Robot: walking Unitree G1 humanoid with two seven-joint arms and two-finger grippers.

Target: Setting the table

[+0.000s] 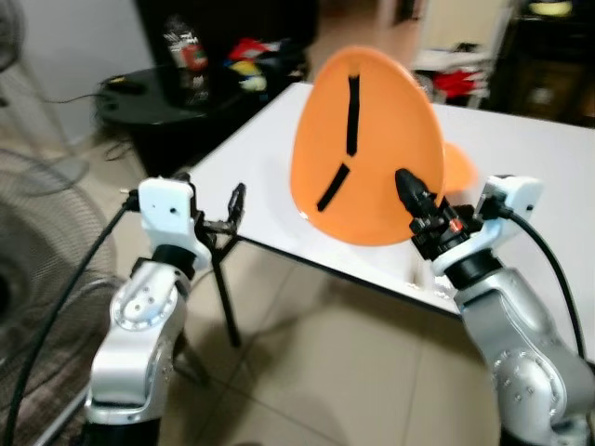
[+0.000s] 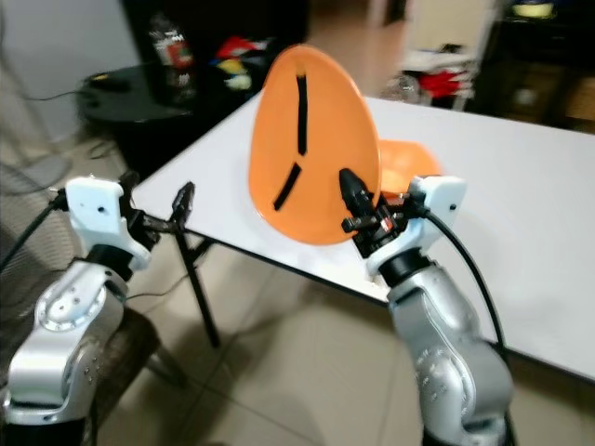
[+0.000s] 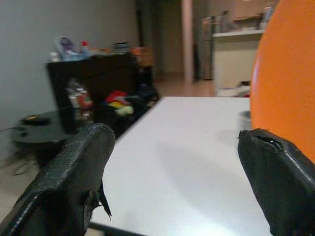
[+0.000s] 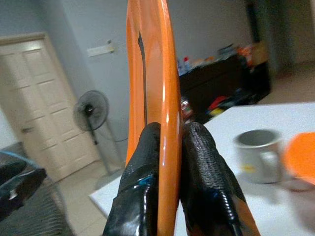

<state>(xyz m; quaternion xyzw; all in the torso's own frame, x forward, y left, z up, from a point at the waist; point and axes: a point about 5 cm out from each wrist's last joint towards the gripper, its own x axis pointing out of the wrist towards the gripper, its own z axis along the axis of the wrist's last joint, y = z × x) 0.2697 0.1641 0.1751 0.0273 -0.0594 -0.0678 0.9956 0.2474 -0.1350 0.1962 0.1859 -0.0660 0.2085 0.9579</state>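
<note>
Left eye view: orange plate (image 1: pixel 367 149), upright on edge above the near side of the white desk (image 1: pixel 521 177), its rim clamped in the right gripper (image 1: pixel 406 189). Two black strips cross the plate's face. A second orange dish (image 1: pixel 458 165) lies on the desk behind it. Left gripper (image 1: pixel 234 206) is off the desk's corner, fingers apart, holding nothing.

Right eye view: same arrangement; a low black table (image 2: pixel 121 102) with clutter stands beyond the desk.

Left wrist view: two fingers (image 3: pixel 74 172) spread wide, desk between them, plate edge beside one.

Right wrist view: fingers (image 4: pixel 202 167) pinch the plate rim from both sides. A grey mug (image 4: pixel 256 155) stands on the desk; a standing fan (image 4: pixel 91 110) is by the wall.
</note>
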